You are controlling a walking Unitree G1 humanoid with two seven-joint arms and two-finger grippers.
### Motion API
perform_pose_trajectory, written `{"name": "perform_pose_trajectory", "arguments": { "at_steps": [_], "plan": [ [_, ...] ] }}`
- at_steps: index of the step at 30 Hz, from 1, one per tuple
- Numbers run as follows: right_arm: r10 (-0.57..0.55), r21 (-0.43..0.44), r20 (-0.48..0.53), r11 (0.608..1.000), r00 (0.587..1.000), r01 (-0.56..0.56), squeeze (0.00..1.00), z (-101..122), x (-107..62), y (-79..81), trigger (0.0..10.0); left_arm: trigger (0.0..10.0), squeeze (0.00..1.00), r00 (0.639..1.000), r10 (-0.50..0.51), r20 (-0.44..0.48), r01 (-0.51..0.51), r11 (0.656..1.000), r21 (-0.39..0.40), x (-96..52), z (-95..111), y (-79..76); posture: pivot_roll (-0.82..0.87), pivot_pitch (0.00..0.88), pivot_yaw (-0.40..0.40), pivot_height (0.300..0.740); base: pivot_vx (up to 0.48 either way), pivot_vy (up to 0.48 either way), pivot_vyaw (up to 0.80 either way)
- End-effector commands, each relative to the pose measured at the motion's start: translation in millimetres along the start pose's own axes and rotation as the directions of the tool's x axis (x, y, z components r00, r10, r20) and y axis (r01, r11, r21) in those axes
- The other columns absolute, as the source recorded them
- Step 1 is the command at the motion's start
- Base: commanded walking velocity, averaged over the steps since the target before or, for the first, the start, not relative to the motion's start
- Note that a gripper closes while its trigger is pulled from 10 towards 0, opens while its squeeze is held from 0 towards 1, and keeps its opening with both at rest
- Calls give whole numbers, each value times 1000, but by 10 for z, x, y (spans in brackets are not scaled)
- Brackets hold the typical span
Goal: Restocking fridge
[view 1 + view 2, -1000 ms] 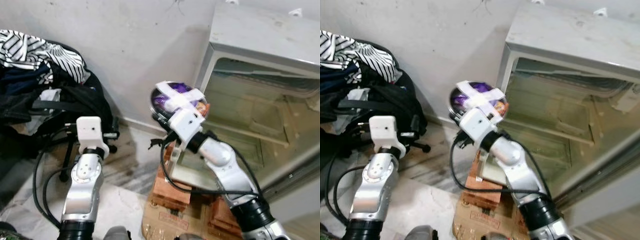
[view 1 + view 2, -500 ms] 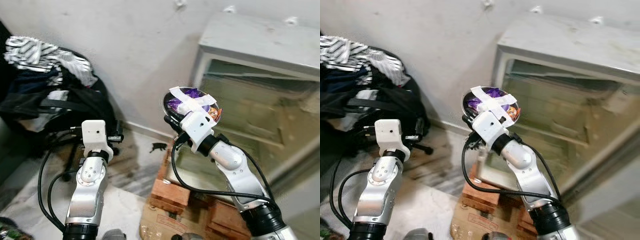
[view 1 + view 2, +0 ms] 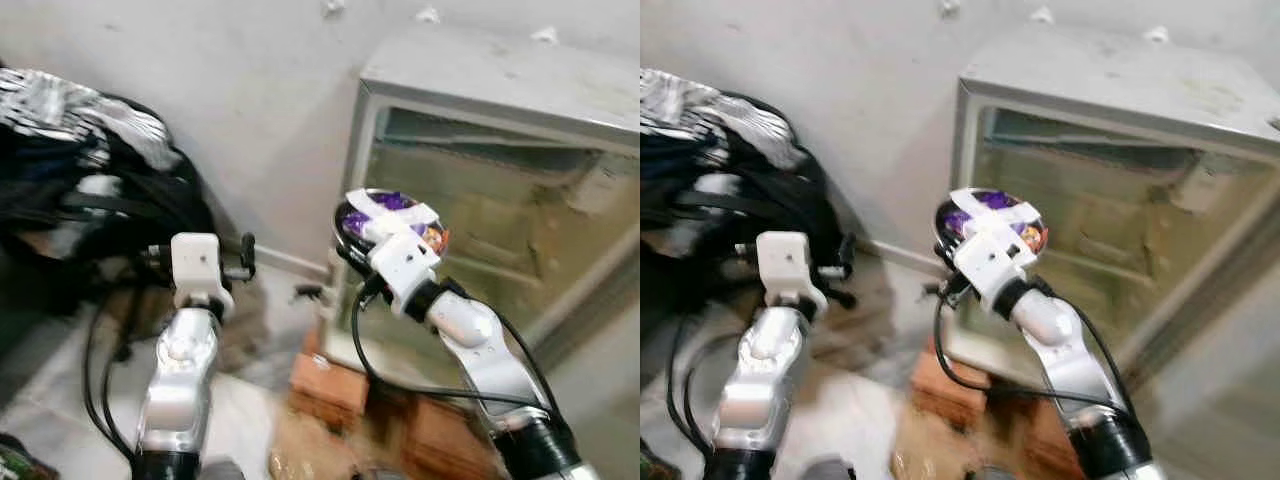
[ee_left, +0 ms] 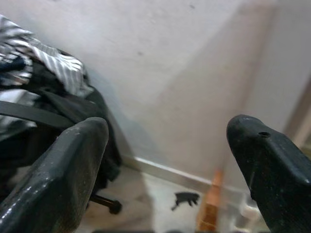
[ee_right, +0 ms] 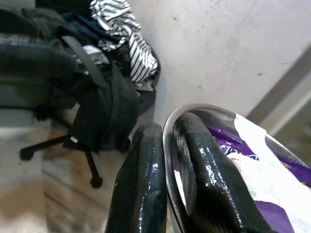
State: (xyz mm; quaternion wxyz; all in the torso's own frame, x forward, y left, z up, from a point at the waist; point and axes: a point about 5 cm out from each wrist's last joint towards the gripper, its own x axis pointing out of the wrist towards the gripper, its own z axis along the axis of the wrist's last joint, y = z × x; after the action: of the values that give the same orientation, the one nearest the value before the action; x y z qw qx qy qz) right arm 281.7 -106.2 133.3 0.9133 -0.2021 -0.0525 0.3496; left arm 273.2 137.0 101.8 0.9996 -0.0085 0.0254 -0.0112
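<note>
Since 1 second ago the head camera has swung, so the open fridge (image 3: pixel 480 200) sits more centrally, and the right arm has carried the bowl (image 3: pixel 385 215) from in front of the bare wall to just before the fridge's left door frame.

In the left eye view, the right gripper (image 3: pixel 350 240) holds the steel bowl level with the upper part of the fridge cavity. The bowl is crossed with strips of white tape over purple and orange packets. The fridge stands on wooden blocks (image 3: pixel 330 380) with cardboard on the floor in front. The left arm is raised beside it, its gripper near an office chair heaped with clothes (image 3: pixel 70 110). The frame is blurred by motion.

The right eye view shows the same layout: the bowl overlaps the fridge's left edge but is not yet inside the cavity.

In the left wrist view, the left gripper (image 4: pixel 165 165) has its 2 fingers wide apart and holds nothing, facing the wall and skirting.

In the right wrist view, the right gripper's 2 fingers (image 5: pixel 141 194) are pinched on the bowl's rim, 1 inside and 1 outside.

The step in hand appears to be carrying the bowl to the fridge. The next move likely calls for reaching further right and forward, past the frame, then lowering the bowl level onto a shelf before releasing.
</note>
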Motion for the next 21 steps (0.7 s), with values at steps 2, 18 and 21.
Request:
{"name": "perform_pose_trajectory", "arguments": {
  "at_steps": [2, 18, 21],
  "plan": [
    [-28, -18, -9, 999, 1000, 28, 0, -24, 17, -69, 10000, 10000, 0, 1000, -14, 19, 14, 1000, -7, 14, 45, -8, 18, 0, -57, 740, 283, 0, 0],
    [-134, -15, -101, 991, 986, 133, 0, -224, -25, -208, 10000, 10000, 0, 1000, -18, 19, 18, 1000, -17, 4, 42, -2, 18, 0, -57, 740, 291, 0, 0],
    [-134, -19, -99, 991, 986, 133, 0, -223, -21, -208, 10000, 10000, 0, 1000, -18, 18, 18, 1000, -18, 2, 41, -3, 20, 0, -57, 740, 276, 0, 0]
  ]
}}
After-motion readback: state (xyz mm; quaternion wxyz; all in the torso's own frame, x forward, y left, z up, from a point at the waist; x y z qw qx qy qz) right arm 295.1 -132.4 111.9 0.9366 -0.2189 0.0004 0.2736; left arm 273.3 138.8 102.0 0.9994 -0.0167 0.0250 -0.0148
